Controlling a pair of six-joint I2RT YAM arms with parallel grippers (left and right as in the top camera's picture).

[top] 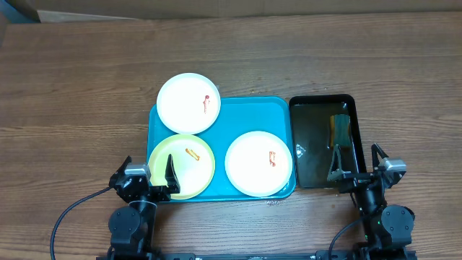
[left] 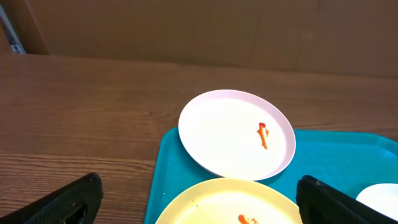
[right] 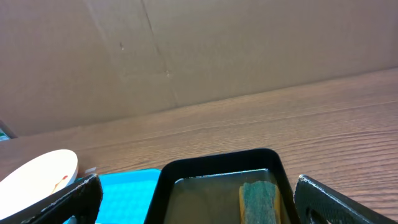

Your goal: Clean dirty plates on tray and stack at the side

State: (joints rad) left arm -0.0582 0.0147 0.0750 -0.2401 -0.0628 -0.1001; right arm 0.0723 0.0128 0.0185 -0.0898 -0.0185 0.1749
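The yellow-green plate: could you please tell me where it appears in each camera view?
Overhead: yellow-green plate at the lower left of the turquoise tray.
Left wrist: bottom centre, cut off by the edge.
Right wrist: not in view.
Shared landmark: the turquoise tray, visible in all three.

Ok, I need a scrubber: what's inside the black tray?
In the black tray, a yellow sponge with a green top lies at the far end, seemingly in water. The right tool hides part of the near end.

no readable text, labels, brands, numbers or signs in any view
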